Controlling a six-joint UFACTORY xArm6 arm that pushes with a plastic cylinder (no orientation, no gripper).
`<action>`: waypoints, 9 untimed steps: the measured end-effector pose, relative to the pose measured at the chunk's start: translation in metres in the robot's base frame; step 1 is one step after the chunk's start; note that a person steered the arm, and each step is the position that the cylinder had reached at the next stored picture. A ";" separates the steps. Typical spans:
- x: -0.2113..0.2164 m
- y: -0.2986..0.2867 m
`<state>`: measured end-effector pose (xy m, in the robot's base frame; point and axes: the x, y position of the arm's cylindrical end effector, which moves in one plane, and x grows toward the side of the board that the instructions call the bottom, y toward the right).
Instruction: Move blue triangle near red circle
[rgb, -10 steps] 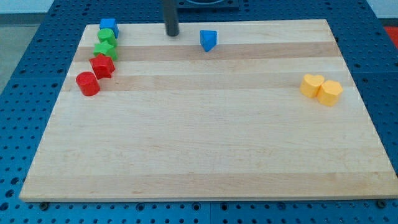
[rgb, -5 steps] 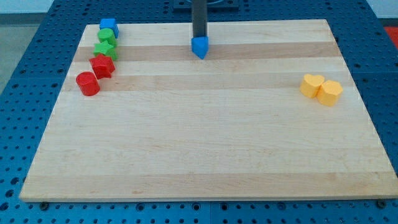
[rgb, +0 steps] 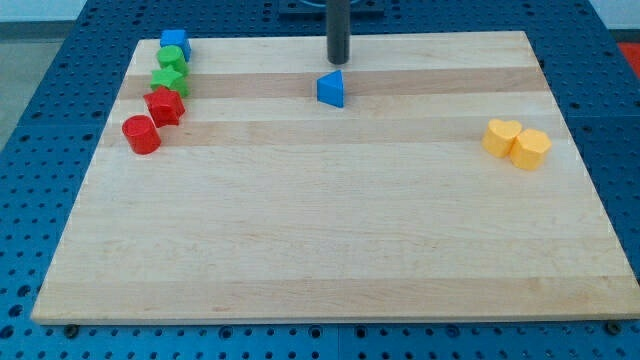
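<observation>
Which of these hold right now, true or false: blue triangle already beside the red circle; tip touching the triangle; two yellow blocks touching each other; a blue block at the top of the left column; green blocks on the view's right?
1. The blue triangle is beside the red circle. False: it sits near the board's top centre, far to the circle's right.
2. My tip touches the triangle. False: it stands just above it in the view, with bare wood between.
3. The two yellow blocks touch each other. True.
4. A blue block tops the left column. True.
5. The green blocks are on the view's right. False: they are in the left column.
</observation>
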<state>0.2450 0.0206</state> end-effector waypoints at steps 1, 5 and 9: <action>0.030 0.004; 0.068 -0.045; 0.108 -0.110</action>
<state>0.3535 -0.0899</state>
